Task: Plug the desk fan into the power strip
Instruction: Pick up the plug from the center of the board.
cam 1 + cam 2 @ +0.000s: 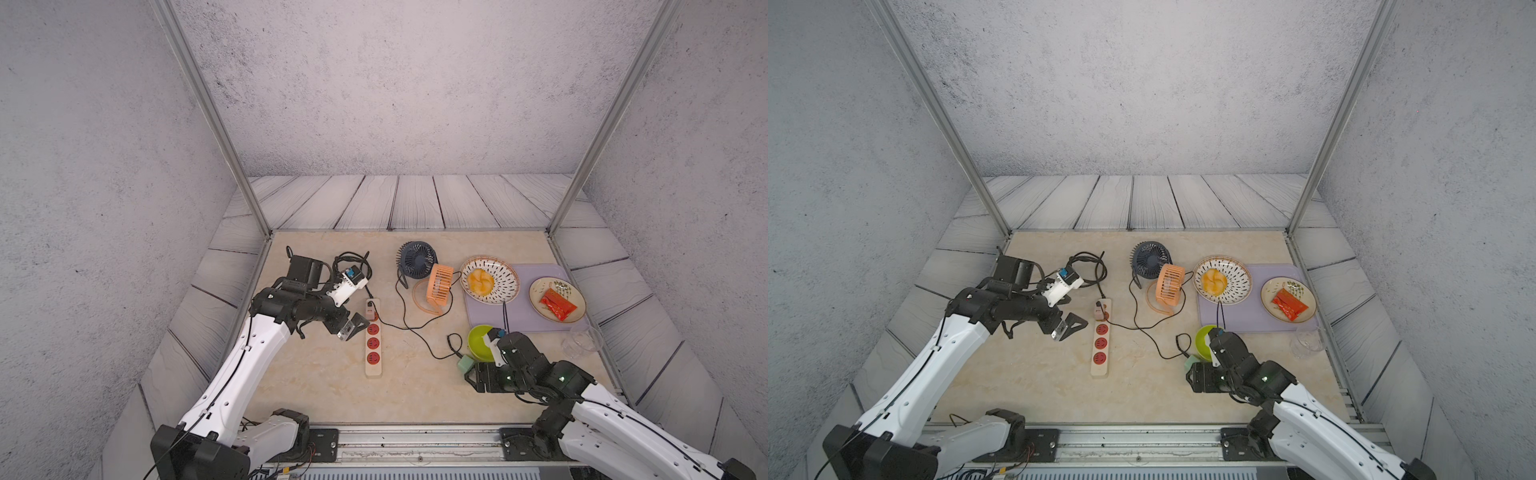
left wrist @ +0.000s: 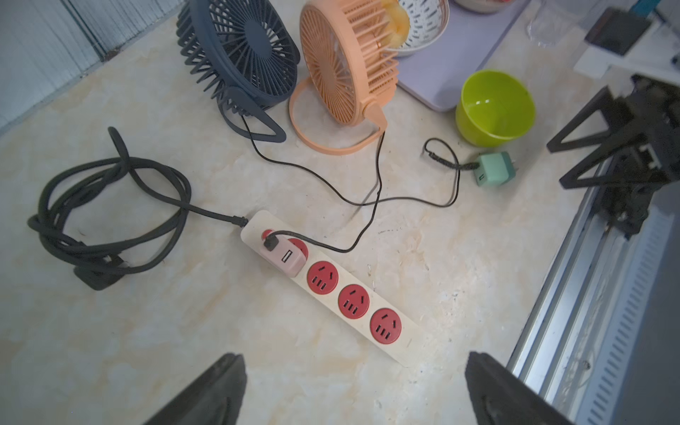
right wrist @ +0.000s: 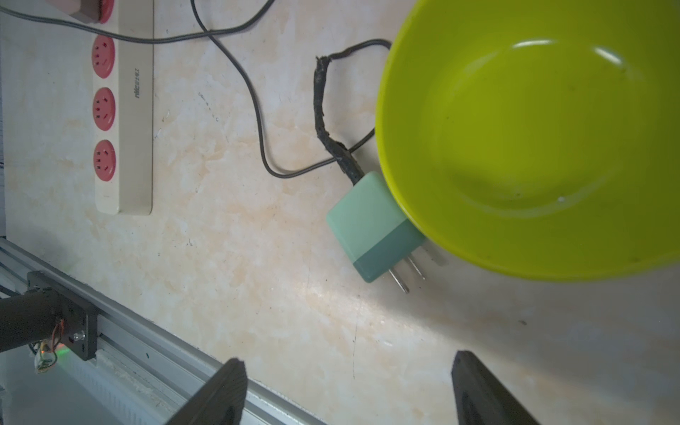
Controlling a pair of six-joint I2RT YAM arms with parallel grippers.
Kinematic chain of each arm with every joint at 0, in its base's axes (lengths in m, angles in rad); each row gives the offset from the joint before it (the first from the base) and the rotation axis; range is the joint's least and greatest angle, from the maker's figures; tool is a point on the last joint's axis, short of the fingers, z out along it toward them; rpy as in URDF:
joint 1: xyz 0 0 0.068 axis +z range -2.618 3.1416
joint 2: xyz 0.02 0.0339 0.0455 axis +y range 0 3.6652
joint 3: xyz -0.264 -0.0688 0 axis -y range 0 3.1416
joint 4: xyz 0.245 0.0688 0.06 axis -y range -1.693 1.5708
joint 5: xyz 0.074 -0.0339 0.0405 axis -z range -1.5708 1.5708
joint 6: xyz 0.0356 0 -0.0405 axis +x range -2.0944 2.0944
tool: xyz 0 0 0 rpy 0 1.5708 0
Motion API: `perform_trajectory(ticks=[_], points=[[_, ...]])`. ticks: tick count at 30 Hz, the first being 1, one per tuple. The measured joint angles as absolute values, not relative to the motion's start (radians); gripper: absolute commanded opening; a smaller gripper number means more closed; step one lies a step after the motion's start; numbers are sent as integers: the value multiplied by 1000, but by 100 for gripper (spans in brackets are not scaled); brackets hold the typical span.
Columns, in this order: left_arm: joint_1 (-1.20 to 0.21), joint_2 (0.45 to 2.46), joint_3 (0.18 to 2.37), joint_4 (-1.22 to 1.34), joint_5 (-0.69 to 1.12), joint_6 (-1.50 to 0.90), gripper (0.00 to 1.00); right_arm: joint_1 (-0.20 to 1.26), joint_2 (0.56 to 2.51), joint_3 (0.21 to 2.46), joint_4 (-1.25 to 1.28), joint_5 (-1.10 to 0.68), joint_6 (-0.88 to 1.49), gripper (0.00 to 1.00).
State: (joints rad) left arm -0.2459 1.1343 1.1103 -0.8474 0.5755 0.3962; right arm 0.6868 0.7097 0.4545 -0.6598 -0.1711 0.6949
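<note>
The right gripper point(image 3: 347, 362) is open w/ nothing in it; just ahead of its jaws lies the plug point(image 3: 371, 224), close by the bowl point(image 3: 515, 147), long axis approx. along the hand's reach, prongs point(image 3: 403, 279) turned back to the hand. Farther, toward the left arm's side, lies the strip point(image 3: 132, 165) w/ three free sockets point(image 3: 104, 109). The left gripper point(image 2: 353, 360), also open and empty, hangs just beside it but well apart from the plug. So the right arm is nearer, I judge; the navy fan point(image 2: 239, 55) stands farthest, its cord point(image 3: 319, 106) leading to this plug.
</note>
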Motion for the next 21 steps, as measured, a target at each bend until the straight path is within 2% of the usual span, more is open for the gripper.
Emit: perform_trajectory(ticks=[9, 21], points=[[-71, 1128, 1043, -680, 756, 162, 99, 687, 730, 404, -544, -144, 678, 83], [-26, 1129, 1024, -594, 859, 77, 99, 690, 816, 329, -337, -102, 649, 83]])
